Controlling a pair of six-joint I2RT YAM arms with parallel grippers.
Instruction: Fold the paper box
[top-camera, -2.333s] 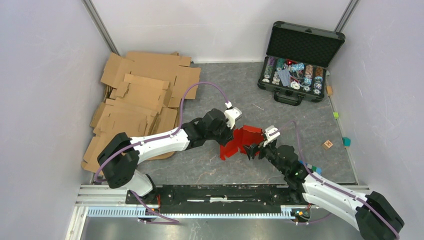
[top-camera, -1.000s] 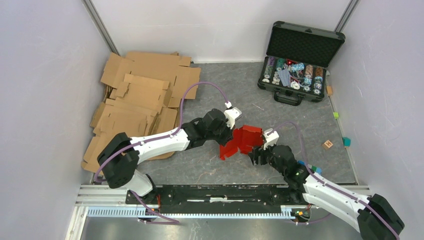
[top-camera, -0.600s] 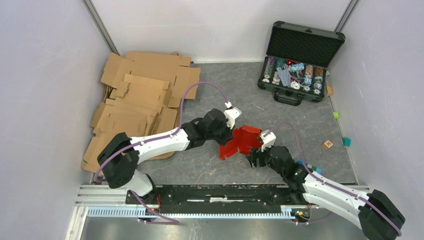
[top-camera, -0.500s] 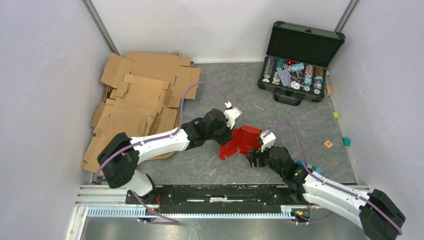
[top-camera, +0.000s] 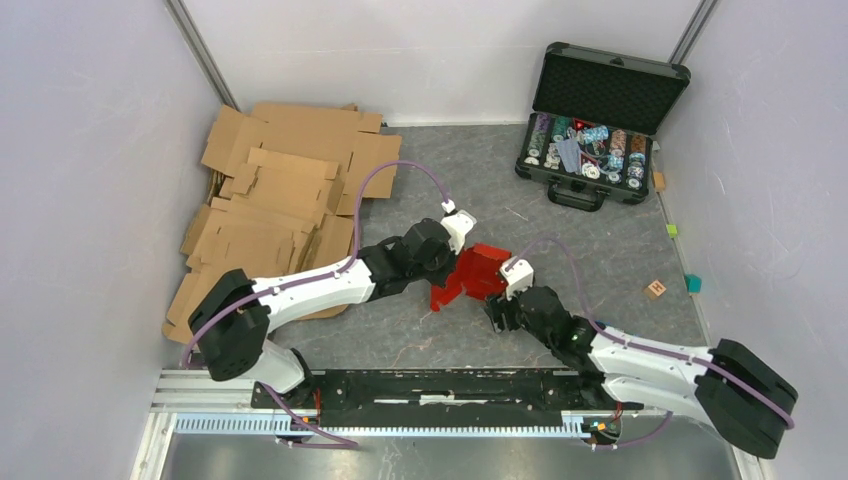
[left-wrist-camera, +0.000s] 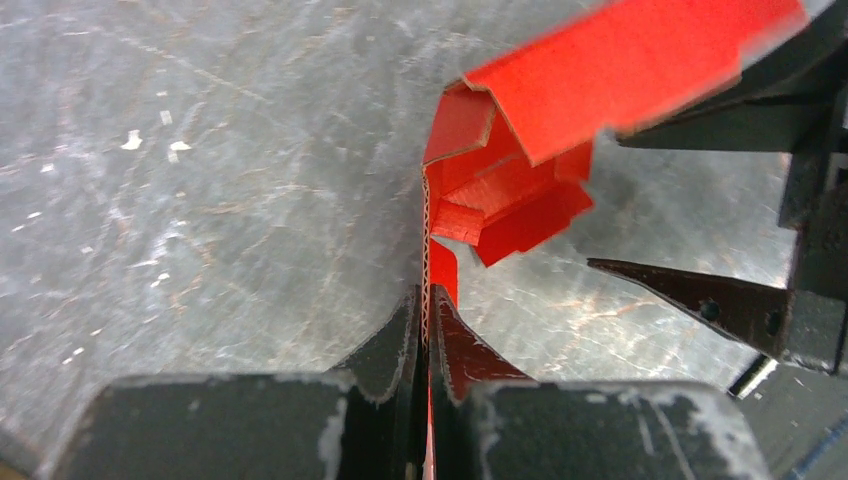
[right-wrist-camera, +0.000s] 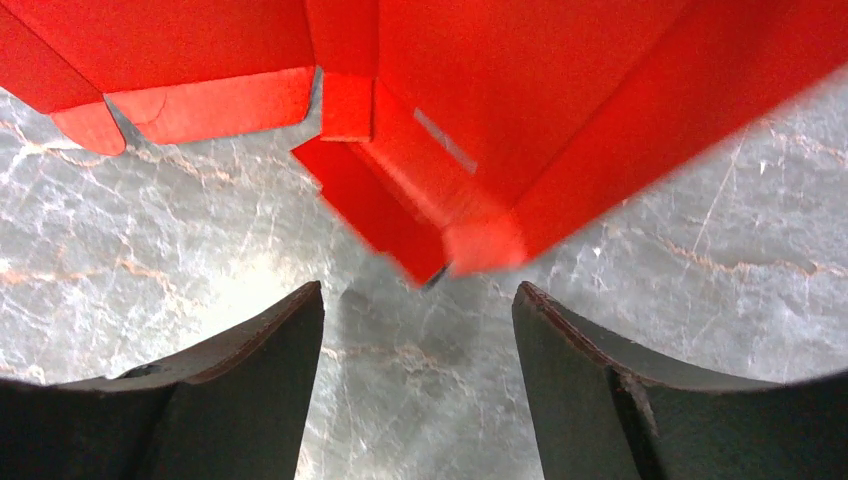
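Note:
The paper box (top-camera: 470, 275) is bright red, partly folded, and held off the grey table near the middle. My left gripper (top-camera: 447, 268) is shut on one of its walls; in the left wrist view the thin edge of the paper box (left-wrist-camera: 520, 140) runs straight into the left gripper (left-wrist-camera: 428, 300). My right gripper (top-camera: 497, 310) is open just near-right of the box. In the right wrist view the paper box (right-wrist-camera: 480, 110) hangs above and ahead of the right gripper (right-wrist-camera: 418, 295), with only bare table between the fingers.
A pile of flat brown cardboard sheets (top-camera: 280, 190) lies at the back left. An open black case of poker chips (top-camera: 600, 125) stands at the back right. Small coloured blocks (top-camera: 657, 289) lie along the right side. Walls close the cell on three sides.
The left gripper has carried the red box a little left and towards the back. The right arm has moved lower, staying open just below the box.

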